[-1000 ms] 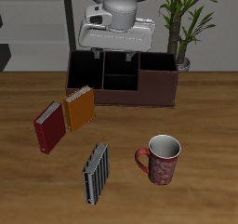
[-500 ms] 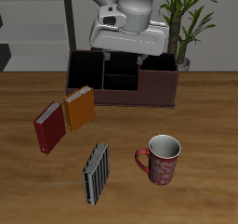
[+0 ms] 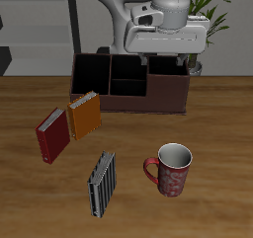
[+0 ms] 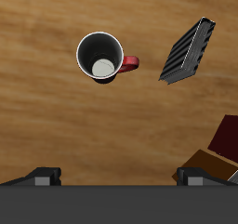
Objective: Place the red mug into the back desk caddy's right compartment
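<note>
Near the table's front edge, upright and untouched: red mug [image 3: 172,170], well apart from the back desk caddy [image 3: 128,82]. Likely rigid, smooth, fairly light; best pinched across the rim wall, opposite the handle. Gripper [image 3: 166,60] high above the caddy, empty; open

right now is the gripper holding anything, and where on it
Nothing is held. The gripper hangs above the caddy; the mug stands alone on the table, untouched.
</note>
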